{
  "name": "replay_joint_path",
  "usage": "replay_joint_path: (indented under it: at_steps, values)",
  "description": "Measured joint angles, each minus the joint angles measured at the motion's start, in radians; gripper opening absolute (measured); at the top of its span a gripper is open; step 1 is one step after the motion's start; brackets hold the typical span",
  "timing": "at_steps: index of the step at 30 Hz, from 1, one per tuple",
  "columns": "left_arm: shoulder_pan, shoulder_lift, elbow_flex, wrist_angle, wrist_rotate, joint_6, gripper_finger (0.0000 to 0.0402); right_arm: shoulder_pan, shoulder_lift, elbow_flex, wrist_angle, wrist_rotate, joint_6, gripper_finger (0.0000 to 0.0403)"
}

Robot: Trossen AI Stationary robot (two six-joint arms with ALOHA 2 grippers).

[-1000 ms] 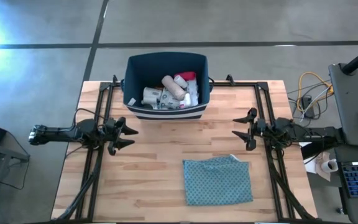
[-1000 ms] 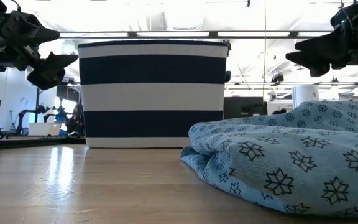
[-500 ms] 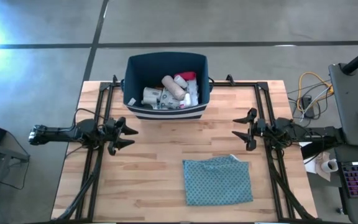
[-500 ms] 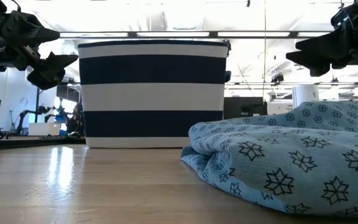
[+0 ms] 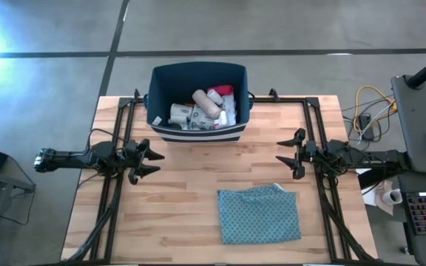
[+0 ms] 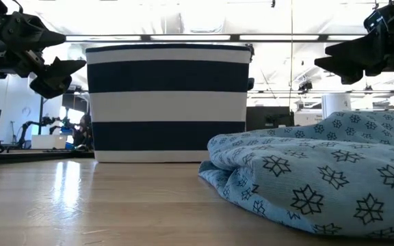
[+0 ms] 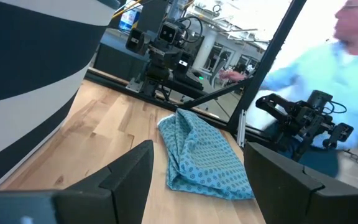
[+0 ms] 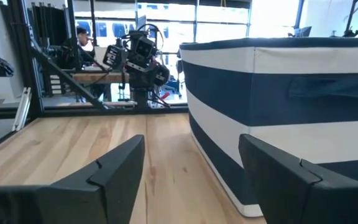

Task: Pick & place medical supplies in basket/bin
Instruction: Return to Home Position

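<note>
The navy bin (image 5: 197,103) with white stripes stands at the table's far middle, its base on the wood. Inside it lie the medical supplies (image 5: 205,108): white bottles, a tan roll, a red item and packets. My left gripper (image 5: 154,162) hovers open at the table's left side, pointing level toward the middle, nothing between its fingers. My right gripper (image 5: 283,159) hovers open at the right side, facing it, also with nothing between its fingers. The bin also shows in the low view (image 6: 168,102) and the right wrist view (image 8: 284,112).
A teal patterned cloth (image 5: 259,214) lies crumpled on the near right of the table, also in the left wrist view (image 7: 204,155). Black frame rails (image 5: 117,140) run along both table sides. A person in a light blue sleeve (image 7: 316,68) shows beyond the table.
</note>
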Motion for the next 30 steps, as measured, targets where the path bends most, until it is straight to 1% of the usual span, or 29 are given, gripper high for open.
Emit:
replay_joint_path:
  at_steps: [5, 14, 24, 30]
  values:
    - [0.000, 0.000, 0.000, 0.000, 0.000, 0.000, 0.0230, 0.000, 0.000, 0.000, 0.000, 0.000, 0.000, 0.0249]
    - [0.000, 0.000, 0.000, 0.000, 0.000, 0.000, 0.0230, 0.000, 0.006, 0.000, 0.000, 0.000, 0.000, 0.0256]
    - [0.000, 0.000, 0.000, 0.000, 0.000, 0.000, 0.0230, 0.000, 0.005, 0.000, 0.000, 0.000, 0.000, 0.0246]
    - [0.000, 0.000, 0.000, 0.000, 0.000, 0.000, 0.0230, 0.000, 0.005, 0.000, 0.000, 0.000, 0.000, 0.0250]
